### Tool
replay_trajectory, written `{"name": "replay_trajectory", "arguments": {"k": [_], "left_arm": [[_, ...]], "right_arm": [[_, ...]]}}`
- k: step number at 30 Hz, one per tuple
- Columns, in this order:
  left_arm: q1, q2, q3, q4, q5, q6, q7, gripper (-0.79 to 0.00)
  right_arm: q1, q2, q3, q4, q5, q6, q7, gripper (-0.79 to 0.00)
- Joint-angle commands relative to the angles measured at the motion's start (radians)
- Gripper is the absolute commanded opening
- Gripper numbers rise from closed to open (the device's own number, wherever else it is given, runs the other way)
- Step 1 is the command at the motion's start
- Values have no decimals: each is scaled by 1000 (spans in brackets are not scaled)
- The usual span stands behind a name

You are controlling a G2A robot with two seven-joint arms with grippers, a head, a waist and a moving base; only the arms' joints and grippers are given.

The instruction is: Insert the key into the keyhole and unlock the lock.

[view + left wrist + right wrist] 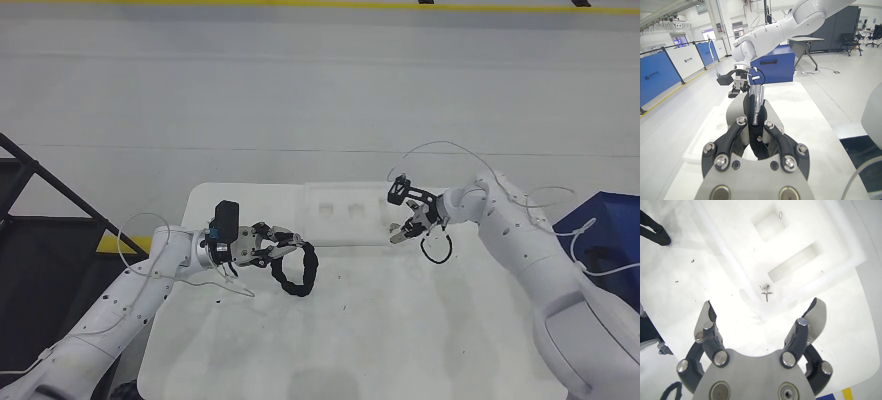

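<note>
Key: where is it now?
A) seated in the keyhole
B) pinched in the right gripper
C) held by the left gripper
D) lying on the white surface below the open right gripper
D: the key lies loose on the white surface, clear of the open right gripper; the left gripper grips only the lock.

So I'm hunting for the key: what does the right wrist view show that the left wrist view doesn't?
Right wrist view: the key lying on the foam tray by a long recess, before the right gripper, jaws open. Left wrist view: the lock's chrome cylinder clamped in the left gripper. Both: the right gripper and the lock's black cable.
</note>
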Motion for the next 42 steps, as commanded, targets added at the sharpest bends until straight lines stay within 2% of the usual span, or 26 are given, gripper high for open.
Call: {"name": "replay_trajectory", "arguments": {"k": [1,3,10,25,29,32,35,38,42], "left_arm": [[0,0,0,0,0,0,0,-785],[0,0,0,0,0,0,0,-785],[0,0,0,0,0,0,0,-785],[0,0,0,0,0,0,0,-785],[0,0,0,0,0,0,0,-785],[0,0,0,0,0,0,0,-785],[0,0,0,0,0,0,0,-785],[0,0,0,0,0,0,0,-785],[0,0,0,0,0,0,0,-785]], "right_arm": [[1,-3,-9,6,-29,-10,-27,-311],[1,-8,-16,18,-46,-8,-51,-302],[6,-26,-37,60,-97,-6,-130,-434],[10,-73,-70,147,-151,18,-233,-563],[12,-84,-73,172,-154,30,-252,-646],[12,-93,-75,191,-153,38,-253,-656],[14,-100,-74,205,-150,48,-260,-699],[16,-106,-73,217,-151,55,-269,-785],[17,-112,-75,226,-159,57,-283,-785]]}}
